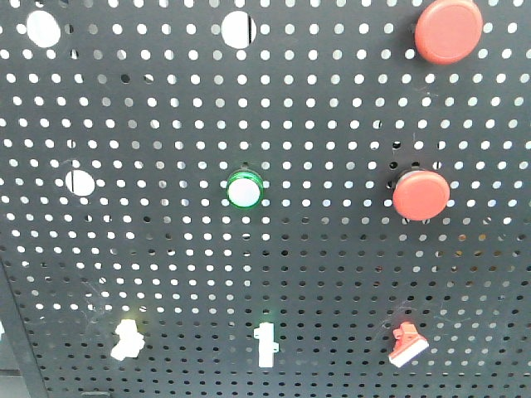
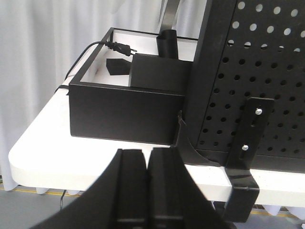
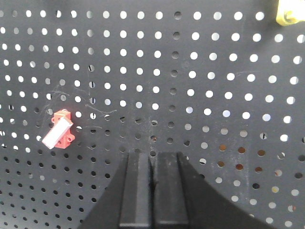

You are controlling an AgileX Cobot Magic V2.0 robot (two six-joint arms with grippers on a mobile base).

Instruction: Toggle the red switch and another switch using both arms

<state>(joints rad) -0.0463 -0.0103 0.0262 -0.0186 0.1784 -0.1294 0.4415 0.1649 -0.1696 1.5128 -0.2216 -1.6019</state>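
Right gripper (image 3: 152,191): two black fingers pressed together with only a thin seam between them, holding nothing, touching nothing, pointed at the black perforated metal panel (image 3: 190,95). Small red toggle switch with a white slanted lever (image 3: 59,130): mounted on the panel up and to the left of the right gripper's fingertips, well apart from them. Small yellow fitting (image 3: 289,12): partly cut off at the upper right corner of the right wrist view, kind unclear. Left gripper (image 2: 148,186): black fingers likewise closed against each other, empty, positioned off the panel's left edge above a white tabletop (image 2: 47,152). Black open-topped box (image 2: 124,109): stands on the tabletop beside the panel, with a black cable and plug (image 2: 119,46) lying across its rim. Black angle bracket with two screws (image 2: 250,138): fixes the panel's lower edge to the table. Front view, bottom row, left to right: small pale yellow-white toggle switch with a stubby slanted lever (image 1: 127,339); straight upright white toggle (image 1: 265,343); the red switch, lever tilted down to the left. Middle row: green-ringed round white lamp button (image 1: 245,190); round red push button (image 1: 421,195). Top right: second round red push button (image 1: 448,31). Neither gripper appears in the front view.
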